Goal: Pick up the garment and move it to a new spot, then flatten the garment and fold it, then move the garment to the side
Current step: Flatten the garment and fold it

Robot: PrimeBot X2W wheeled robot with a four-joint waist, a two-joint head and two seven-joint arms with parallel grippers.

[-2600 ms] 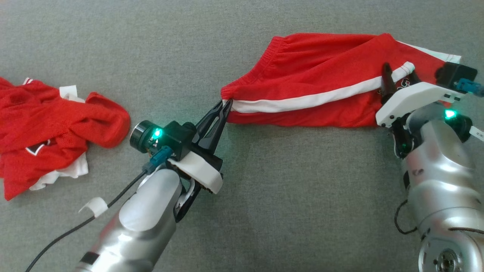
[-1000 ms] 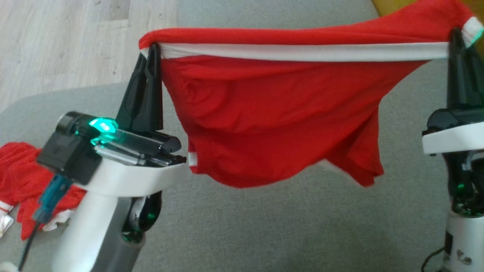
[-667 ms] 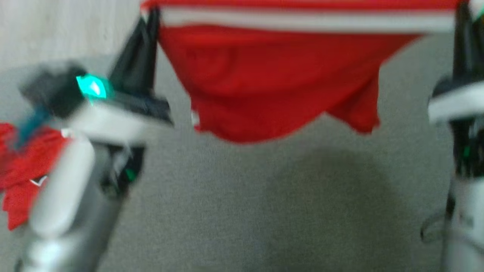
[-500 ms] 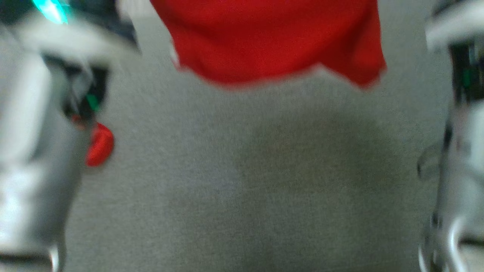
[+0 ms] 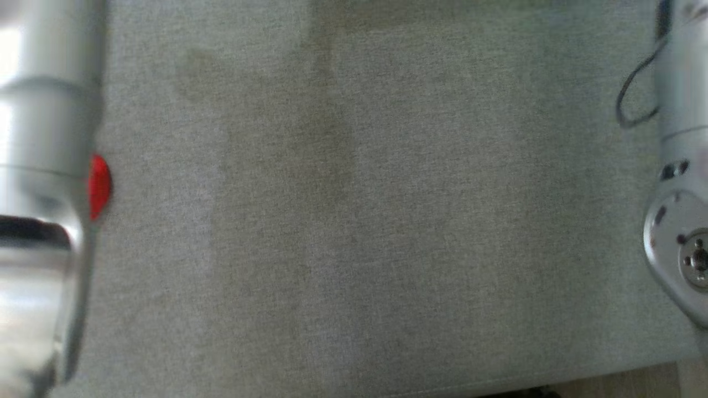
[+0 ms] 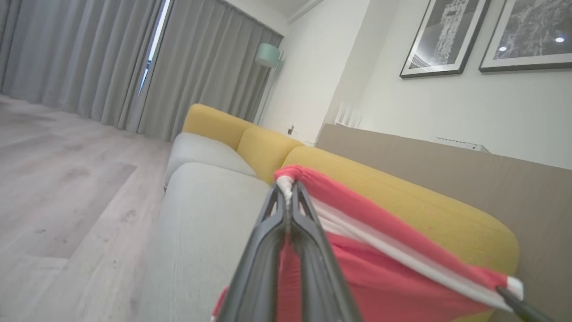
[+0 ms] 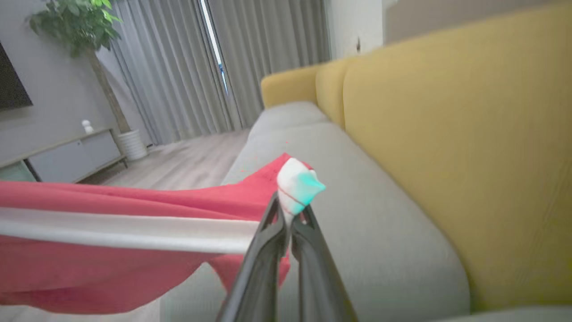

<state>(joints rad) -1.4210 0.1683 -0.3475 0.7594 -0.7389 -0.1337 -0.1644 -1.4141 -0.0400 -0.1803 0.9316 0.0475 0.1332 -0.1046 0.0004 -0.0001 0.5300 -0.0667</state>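
Status: left gripper (image 6: 288,193) is clamped shut on one white-trimmed corner of the garment (image 6: 384,290). Right gripper (image 7: 290,217) is clamped shut on the opposite white corner. The garment is in the air, stretched between the two along its white stripe, with the red body sagging below. It hangs above the grey sofa seat (image 7: 380,232), in front of the yellow backrest (image 7: 447,134). Head cam looks down at the seat between left forearm (image 5: 38,166) and right forearm (image 5: 680,221).

Risks as I see them:
- Both grips are thin pinches right at the edge. If I spread the arms wider, a corner likely pulls out. Then it hangs from one gripper and flattening gets much harder.
- The body hangs in loose folds. Lowered straight down, it probably lands bunched or doubled under itself, so I'd drag it across the seat while lowering.
- Uneven gripper heights on the way down would skew the stripe, and the fold comes out crooked.
- Small red patch (image 5: 99,185) beside the left forearm, can't tell what it is. If it's cloth, laying down too far left could overlap or snag it.
- The backrest is near. Swinging forward could drape the garment onto it.
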